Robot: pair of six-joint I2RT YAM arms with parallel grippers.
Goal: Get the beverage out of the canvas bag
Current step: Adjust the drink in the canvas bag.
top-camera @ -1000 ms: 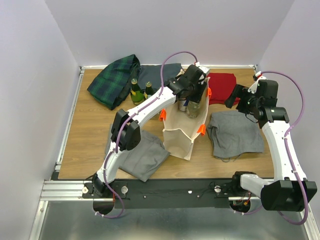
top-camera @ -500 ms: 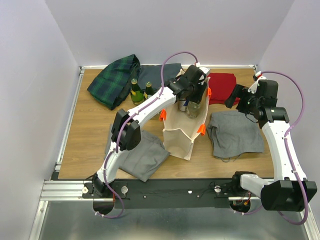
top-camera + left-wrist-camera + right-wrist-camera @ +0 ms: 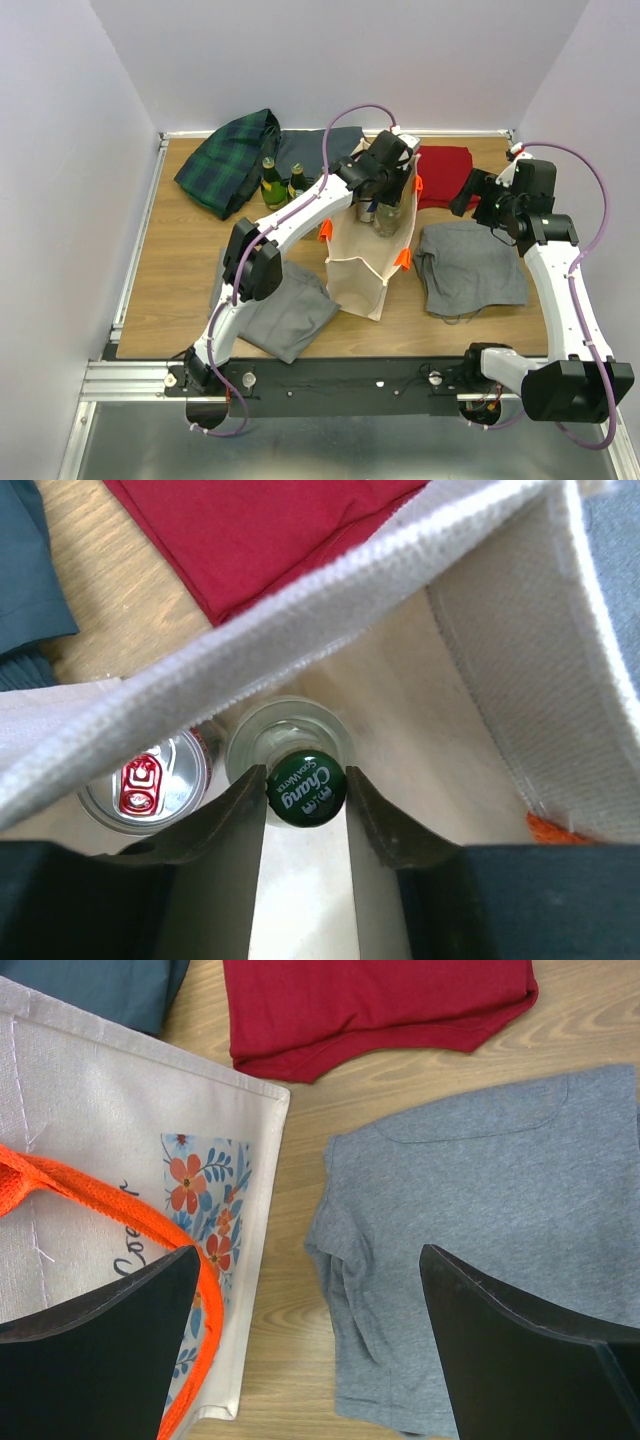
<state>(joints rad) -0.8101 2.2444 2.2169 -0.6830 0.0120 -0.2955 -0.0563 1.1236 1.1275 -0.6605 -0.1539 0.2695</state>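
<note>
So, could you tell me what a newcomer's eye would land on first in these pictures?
The tall cream canvas bag with orange handles standing mid-table, with the left gripper down inside it. There its fingers pinch the green cap of a clear glass bottle, beside a red-tabbed silver can.

Soft, even white light falls from above, and the overhead view is bright, with only faint shadows on the desk [image 3: 180,275]. In the left wrist view the near rim of the canvas bag [image 3: 300,610] looks slightly soft and its interior is dimmer. The bottle [image 3: 305,790] cap is sharp there, and the can [image 3: 140,780] lid has a mild sheen. The right wrist view is crisp throughout.
</note>
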